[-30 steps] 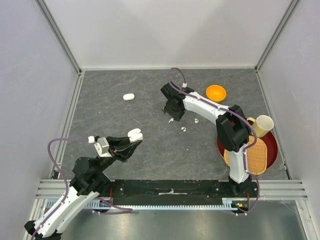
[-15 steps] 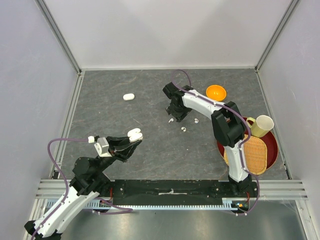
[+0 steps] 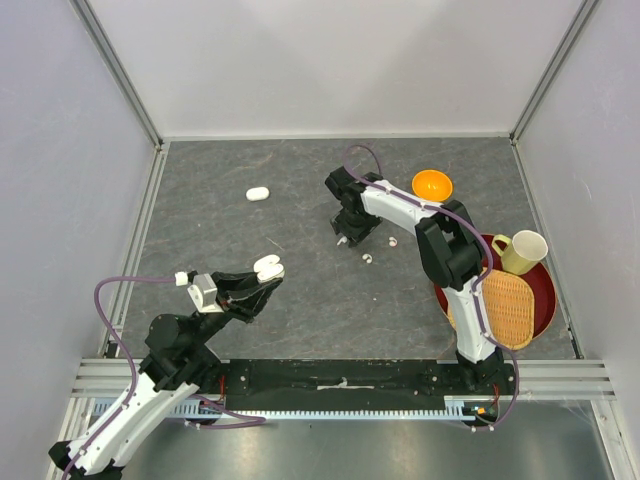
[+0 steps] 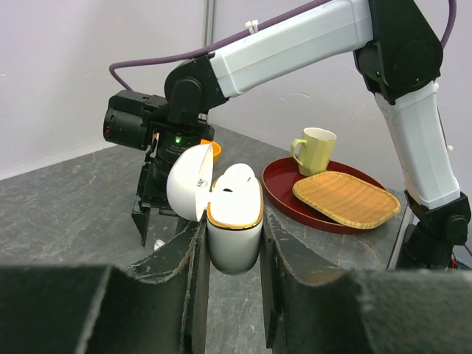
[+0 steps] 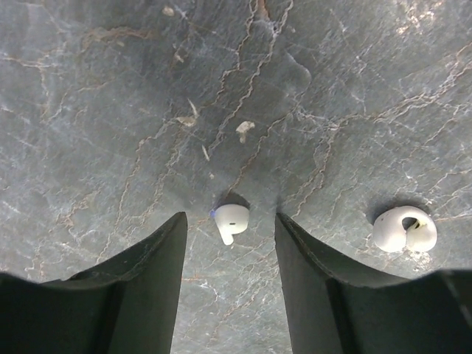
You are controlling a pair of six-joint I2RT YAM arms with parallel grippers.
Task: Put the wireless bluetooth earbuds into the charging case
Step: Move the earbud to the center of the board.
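The left gripper (image 4: 230,243) pinches the open charging case (image 4: 234,221) upright, near left. The right gripper (image 5: 230,230), fingers spread, straddles one earbud (image 5: 231,217) lying on the table (image 5: 110,110), farther right.

I can read no lettering, number, brand or sign in any of my views. The only mark I see is a tiny dark print on the inner face of the open lid of the charging case (image 4: 234,221), which is clamped in my left gripper (image 4: 232,237). It is too small to make out.
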